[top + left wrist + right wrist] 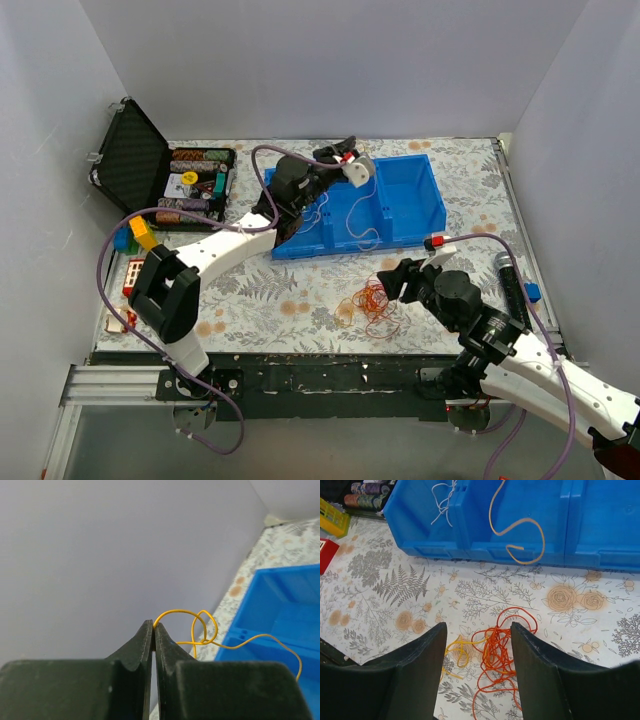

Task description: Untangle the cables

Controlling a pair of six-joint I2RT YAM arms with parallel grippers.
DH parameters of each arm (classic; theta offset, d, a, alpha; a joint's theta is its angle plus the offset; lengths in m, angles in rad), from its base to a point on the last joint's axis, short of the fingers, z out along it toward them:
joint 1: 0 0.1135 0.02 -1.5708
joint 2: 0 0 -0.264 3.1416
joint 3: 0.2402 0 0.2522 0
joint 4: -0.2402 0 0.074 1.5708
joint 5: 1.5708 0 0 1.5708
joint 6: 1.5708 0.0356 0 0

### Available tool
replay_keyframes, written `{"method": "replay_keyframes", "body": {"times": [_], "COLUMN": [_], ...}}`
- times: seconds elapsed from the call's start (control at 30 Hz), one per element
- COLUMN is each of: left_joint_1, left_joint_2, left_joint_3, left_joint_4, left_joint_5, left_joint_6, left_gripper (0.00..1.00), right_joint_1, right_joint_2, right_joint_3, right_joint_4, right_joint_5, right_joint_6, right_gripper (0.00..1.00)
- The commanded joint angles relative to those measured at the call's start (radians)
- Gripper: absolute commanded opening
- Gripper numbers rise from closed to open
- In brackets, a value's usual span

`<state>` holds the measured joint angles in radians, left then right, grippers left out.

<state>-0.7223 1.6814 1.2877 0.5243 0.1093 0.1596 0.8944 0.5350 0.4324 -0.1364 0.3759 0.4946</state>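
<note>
My left gripper (154,626) is shut on a thin yellow cable (200,625) that loops into a loose knot and trails over the blue bin (285,610). In the top view this gripper (332,160) is raised over the middle of the bin's back edge. A white cable (322,215) lies in the bin, and it also shows in the right wrist view (442,500) beside a tan cable (520,535). My right gripper (479,627) is open, just above a red-orange tangle (497,655) joined to a yellow cable (460,647) on the table. The tangle (372,300) lies left of that gripper (400,280).
An open black case (130,155) with thread spools (195,180) stands at the back left. A yellow block (143,232) and a red toy (133,275) lie at the left edge. A black pen-like object (510,285) and a small blue item (532,292) lie at the right.
</note>
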Motion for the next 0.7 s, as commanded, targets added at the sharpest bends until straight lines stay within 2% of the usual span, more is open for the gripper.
{"method": "replay_keyframes", "body": {"times": [0.0, 0.2, 0.5, 0.67], "left_joint_1": [0.024, 0.027, 0.027, 0.026], "left_joint_2": [-0.005, -0.005, 0.015, 0.050], "left_joint_3": [0.117, 0.147, -0.013, -0.050], "left_joint_4": [0.099, 0.086, 0.031, -0.009], "left_joint_5": [-0.062, -0.042, -0.057, -0.091], "left_joint_6": [-0.063, -0.104, -0.092, -0.103], "left_gripper": [0.00, 0.00, 0.00, 0.00], "right_joint_1": [-0.005, -0.005, -0.005, -0.005], "right_joint_2": [0.002, 0.031, 0.048, 0.049], "right_joint_3": [0.042, 0.028, 0.035, 0.035], "right_joint_4": [-0.003, 0.012, 0.018, 0.015], "right_joint_5": [0.047, 0.060, 0.106, 0.120], "right_joint_6": [0.009, 0.010, 0.004, 0.009], "right_gripper": [0.62, 0.62, 0.62, 0.62]}}
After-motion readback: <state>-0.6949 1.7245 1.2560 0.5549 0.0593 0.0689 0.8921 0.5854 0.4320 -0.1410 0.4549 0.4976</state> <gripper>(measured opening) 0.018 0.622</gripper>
